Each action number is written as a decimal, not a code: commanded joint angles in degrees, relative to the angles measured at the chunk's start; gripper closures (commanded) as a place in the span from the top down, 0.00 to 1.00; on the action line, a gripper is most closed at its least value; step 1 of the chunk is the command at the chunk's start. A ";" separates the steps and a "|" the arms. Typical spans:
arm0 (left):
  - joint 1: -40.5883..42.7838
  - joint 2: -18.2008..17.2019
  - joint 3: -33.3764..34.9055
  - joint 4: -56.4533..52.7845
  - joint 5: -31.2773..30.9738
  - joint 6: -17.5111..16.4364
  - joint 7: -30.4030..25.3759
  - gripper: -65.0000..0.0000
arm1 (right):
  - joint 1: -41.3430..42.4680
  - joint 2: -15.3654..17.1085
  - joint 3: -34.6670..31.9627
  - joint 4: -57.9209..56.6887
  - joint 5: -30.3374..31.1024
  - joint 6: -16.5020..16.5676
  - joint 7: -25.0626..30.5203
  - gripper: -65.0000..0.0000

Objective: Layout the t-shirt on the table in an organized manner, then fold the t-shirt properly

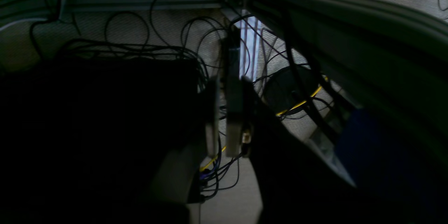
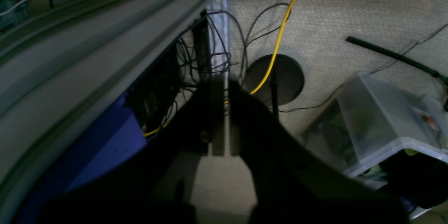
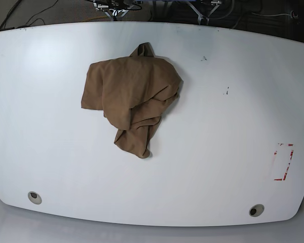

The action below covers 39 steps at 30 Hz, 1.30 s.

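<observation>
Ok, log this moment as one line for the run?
phase: not started | t-shirt: crumpled heap, table centre-left | left gripper: shut, empty, just past table's far edge | right gripper: shut, empty, just past table's far edge

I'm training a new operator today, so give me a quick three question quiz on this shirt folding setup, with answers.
1. True or false: the t-shirt lies spread flat on the table.
2. Which is nearest the red dashed mark? A) the t-shirt B) the grey hole on the same side C) the other grey hole
3. Fill in: both hands show at the top edge of the base view; both wrist cameras look at cables on the ____.

Key: 1 false, it lies crumpled in a heap. 2 B. 3 floor.
</observation>
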<state>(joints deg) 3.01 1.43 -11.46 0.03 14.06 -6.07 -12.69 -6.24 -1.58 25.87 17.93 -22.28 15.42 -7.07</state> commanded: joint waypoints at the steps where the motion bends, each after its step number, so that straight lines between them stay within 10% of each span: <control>1: 0.06 -0.34 0.39 0.04 -0.32 -0.16 0.31 0.05 | -0.80 0.05 0.40 0.80 -0.76 0.31 0.34 0.00; 39: -0.02 -0.03 0.53 0.27 -0.16 0.38 -0.31 0.05 | -0.41 -0.43 0.12 0.84 -0.37 0.47 0.33 0.01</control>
<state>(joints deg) 2.85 1.28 -11.09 0.12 14.04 -5.96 -12.34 -6.70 -1.91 26.00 18.46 -23.11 15.42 -6.66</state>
